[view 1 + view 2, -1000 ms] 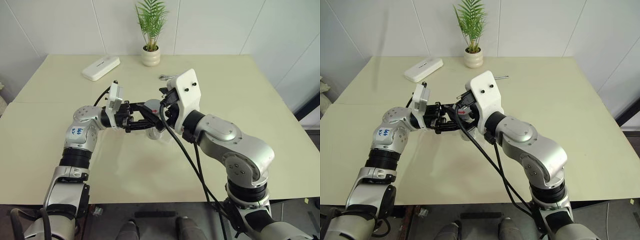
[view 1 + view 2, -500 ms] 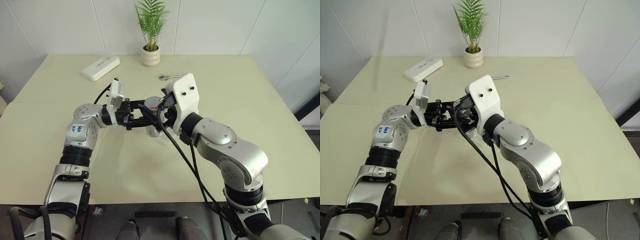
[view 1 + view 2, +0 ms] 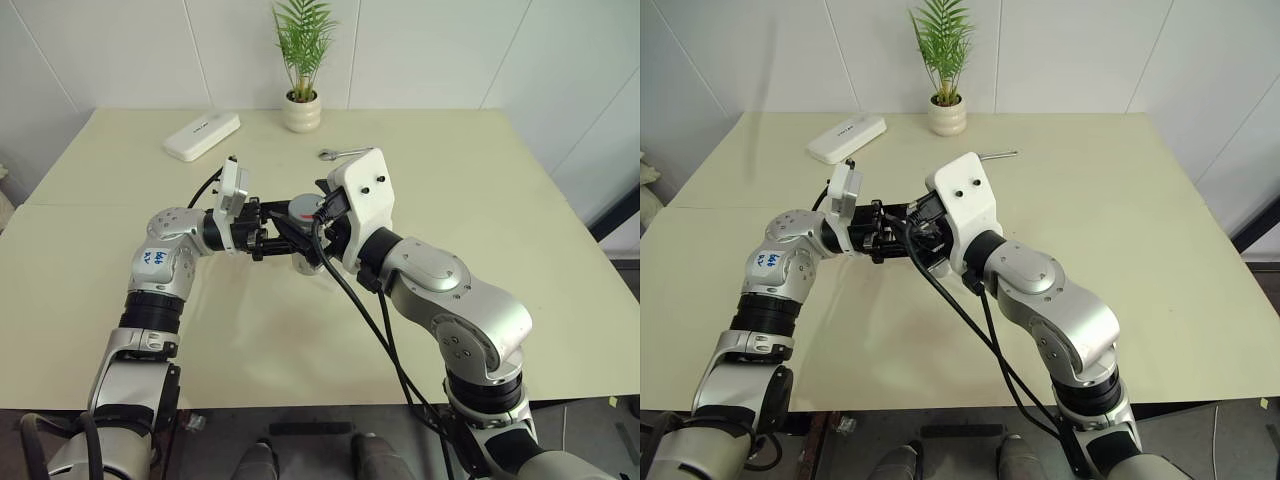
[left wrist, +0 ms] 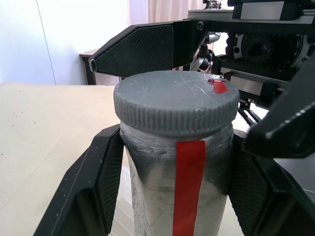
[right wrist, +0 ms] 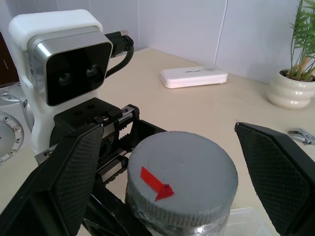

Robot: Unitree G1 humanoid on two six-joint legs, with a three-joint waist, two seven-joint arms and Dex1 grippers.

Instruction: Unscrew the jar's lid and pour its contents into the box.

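Gripping the jar (image 4: 172,182) by its body above the table (image 3: 500,200), the left gripper (image 4: 167,187) is clamped on either side below the lid (image 5: 182,172). The right gripper (image 5: 172,167) stands wide, its fingers (image 5: 280,172) flanking the lid without touching it. The box (image 5: 241,219) sits just beneath the jar.

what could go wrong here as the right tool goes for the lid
The right tool stands open astride the lid, touching neither side; closing off-centre could slip on the ridged rim. The left tool grips only the jar body, so twisting may spin it. The box lies right below.
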